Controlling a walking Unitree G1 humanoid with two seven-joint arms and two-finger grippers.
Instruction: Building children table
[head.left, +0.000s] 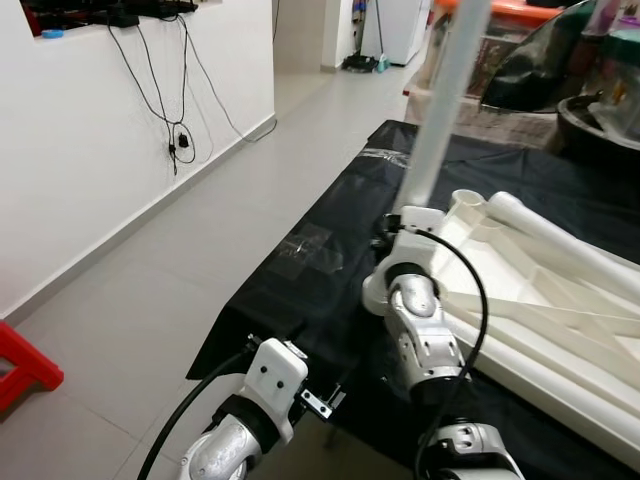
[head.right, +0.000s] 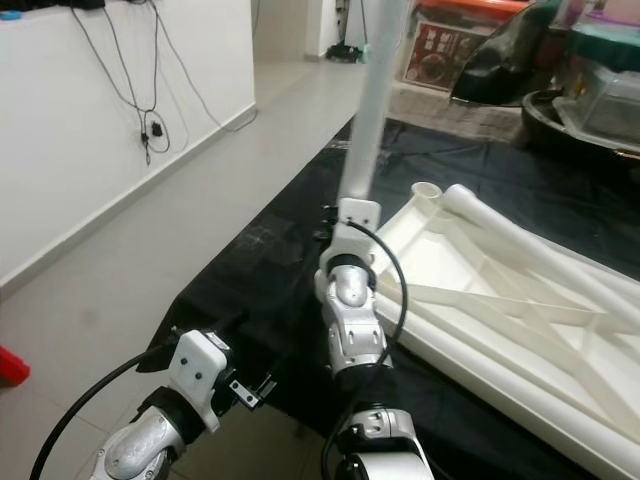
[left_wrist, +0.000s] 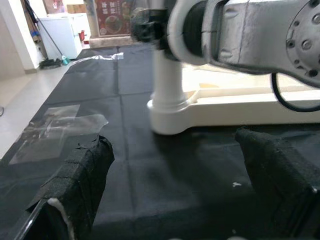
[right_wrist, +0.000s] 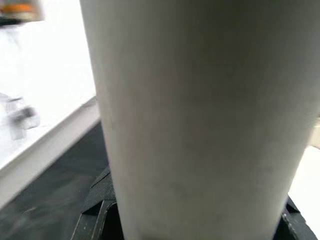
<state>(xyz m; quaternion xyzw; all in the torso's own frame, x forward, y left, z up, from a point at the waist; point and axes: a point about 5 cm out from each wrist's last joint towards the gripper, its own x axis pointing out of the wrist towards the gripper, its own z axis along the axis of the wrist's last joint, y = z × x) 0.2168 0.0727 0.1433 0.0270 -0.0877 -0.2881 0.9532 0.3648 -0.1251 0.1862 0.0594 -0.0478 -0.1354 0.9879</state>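
A white table top (head.left: 560, 300) lies upside down on a black cloth (head.left: 300, 290). One white table leg (head.left: 445, 100) stands upright at its near left corner socket (left_wrist: 170, 120). My right gripper (right_wrist: 200, 220) is shut on that leg low down, just above the socket, with black fingers (right_wrist: 97, 217) on either side of it. My left gripper (left_wrist: 175, 200) is open and hovers low over the cloth, in front of the socket and apart from it, with nothing between its padded fingers (left_wrist: 75, 185). A second white leg (head.left: 560, 235) lies along the table top.
Pale floor runs along the cloth's left edge up to a white wall with hanging cables (head.left: 175, 140). A red stool (head.left: 25, 365) stands at the near left. A patch of clear tape (head.left: 310, 245) lies on the cloth. Boxes and dark bins (head.left: 600, 110) crowd the back right.
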